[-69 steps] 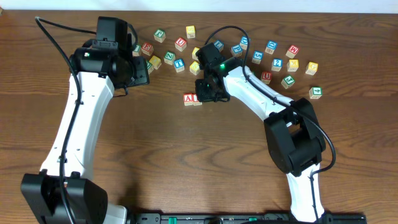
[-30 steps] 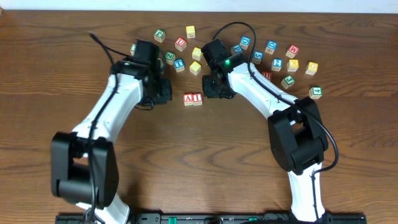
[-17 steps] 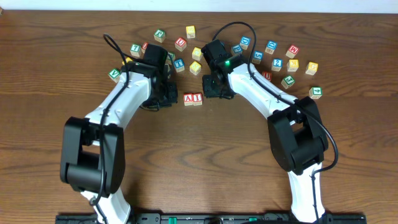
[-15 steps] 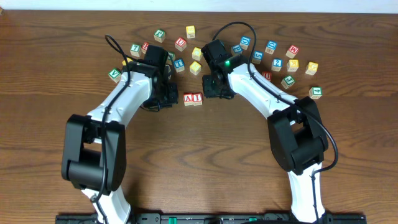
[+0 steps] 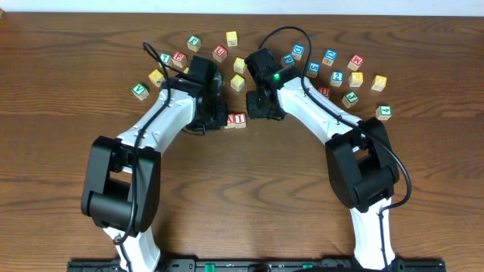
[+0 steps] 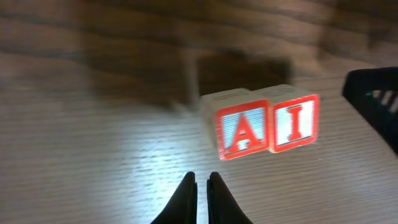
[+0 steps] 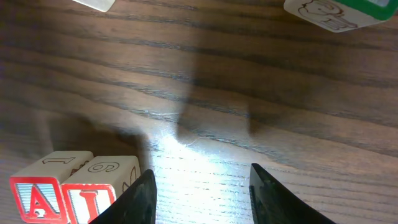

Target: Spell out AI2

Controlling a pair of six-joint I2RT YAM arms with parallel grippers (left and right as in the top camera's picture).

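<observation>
The red "A" cube (image 6: 241, 130) and the red "I" cube (image 6: 295, 122) stand touching side by side on the table, A on the left. In the overhead view the pair (image 5: 237, 120) lies between my two grippers. My left gripper (image 6: 202, 178) is shut with nothing in it, its tips a short way in front of the A cube. My right gripper (image 7: 201, 173) stands open and empty over bare wood, its left finger (image 7: 142, 193) just beside the I cube (image 7: 99, 198). Letters on the far cubes are too small to read, so I cannot pick out the "2".
Many coloured letter cubes (image 5: 338, 77) lie scattered along the back of the table, left and right of the arms. A green-edged cube (image 7: 336, 11) sits beyond the right gripper. The right gripper's black tip (image 6: 373, 102) shows at the right of the left wrist view.
The left arm has swung right, bringing its shut gripper up against the A side of the pair. The right gripper has opened wider and moved a little right, away from the I cube.
</observation>
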